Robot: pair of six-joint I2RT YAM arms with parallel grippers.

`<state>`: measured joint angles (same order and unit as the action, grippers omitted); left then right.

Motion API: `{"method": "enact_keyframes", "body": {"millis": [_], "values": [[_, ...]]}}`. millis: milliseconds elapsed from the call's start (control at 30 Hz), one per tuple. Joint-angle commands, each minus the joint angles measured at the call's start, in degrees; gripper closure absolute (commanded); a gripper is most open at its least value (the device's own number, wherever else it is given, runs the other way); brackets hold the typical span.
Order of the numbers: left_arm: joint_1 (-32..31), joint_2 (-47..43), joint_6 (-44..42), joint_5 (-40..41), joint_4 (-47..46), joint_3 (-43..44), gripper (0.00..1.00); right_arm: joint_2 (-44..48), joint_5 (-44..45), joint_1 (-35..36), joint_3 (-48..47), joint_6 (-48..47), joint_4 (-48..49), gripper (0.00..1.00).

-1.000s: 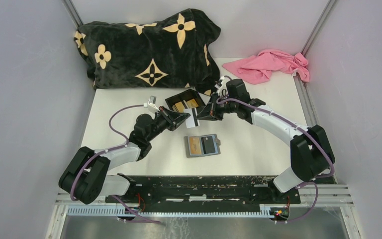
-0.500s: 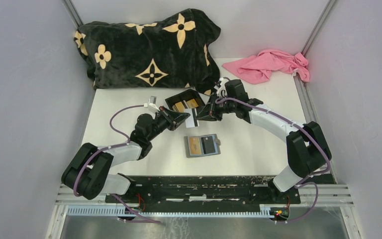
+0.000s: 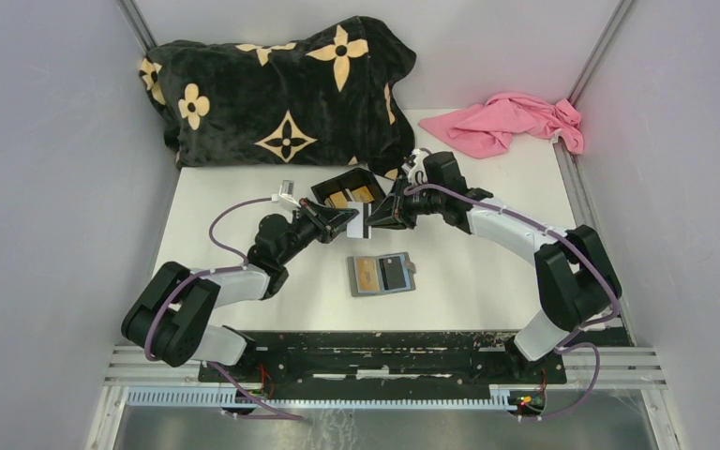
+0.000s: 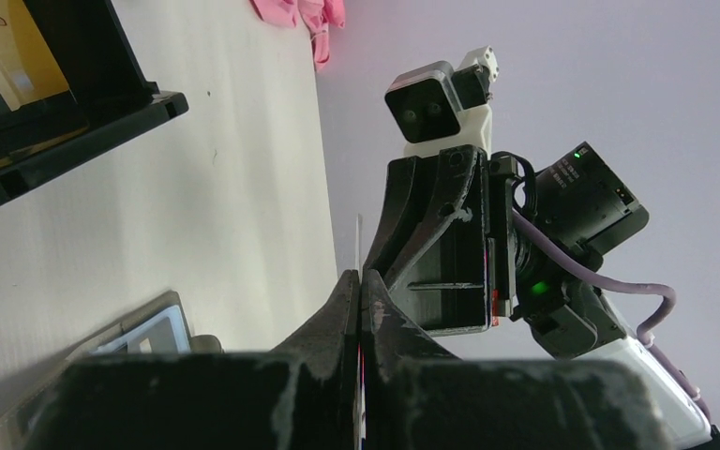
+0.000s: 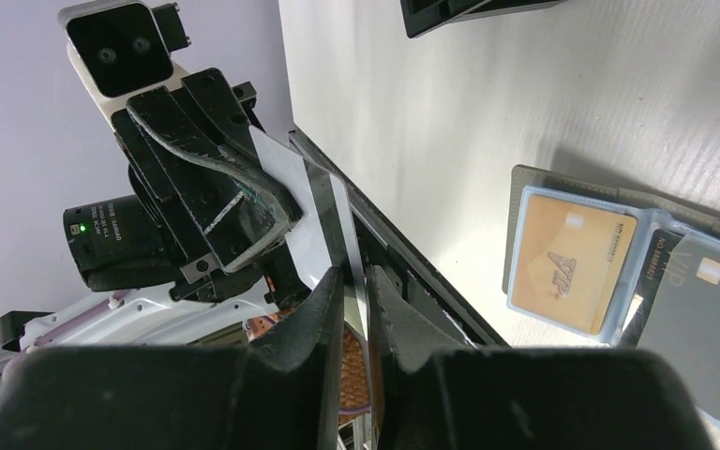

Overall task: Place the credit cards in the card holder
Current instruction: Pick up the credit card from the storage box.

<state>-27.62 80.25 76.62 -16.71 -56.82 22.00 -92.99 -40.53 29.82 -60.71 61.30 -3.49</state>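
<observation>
Noted slight inward swing of left arm (image 3: 230, 281); silver card (image 3: 363, 223) on edge between grippers, unmoved. Left gripper (image 3: 345, 221) clamped on it; right gripper (image 3: 378, 215) narrow around it, contact unclear. Card holder (image 3: 380, 290) open just nearside, nearer right. Counted: one card held, gold card (image 3: 368, 274) and black card (image 3: 394, 271) slotted, two in black box (image 3: 322, 192).

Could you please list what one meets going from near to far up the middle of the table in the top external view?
Open card holder → silvery card → black box → black flowered blanket.
</observation>
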Motion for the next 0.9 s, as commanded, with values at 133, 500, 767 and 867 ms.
{"method": "enact_keyframes", "body": {"millis": [133, 500, 767, 867], "values": [[-3.6, 0.2, 4.0, -3.3, -4.6, 0.3, 0.97, -0.3, -1.2, 1.1, 1.2, 4.3, 13.3, 0.80], [-6.3, -1.4, 6.9, 1.6, -3.8, -1.5, 0.97, 0.2, 0.3, 1.0, 4.3, 6.7, 20.9, 0.79], [-8.0, -1.7, 8.5, 4.7, -2.9, -2.1, 0.97, -0.2, 0.1, 0.8, 5.9, 9.3, 25.5, 0.79], [-8.7, -1.8, 9.4, 6.4, -2.9, -2.7, 0.97, -0.3, 0.1, 0.7, 6.7, 11.1, 28.5, 0.79]]}}
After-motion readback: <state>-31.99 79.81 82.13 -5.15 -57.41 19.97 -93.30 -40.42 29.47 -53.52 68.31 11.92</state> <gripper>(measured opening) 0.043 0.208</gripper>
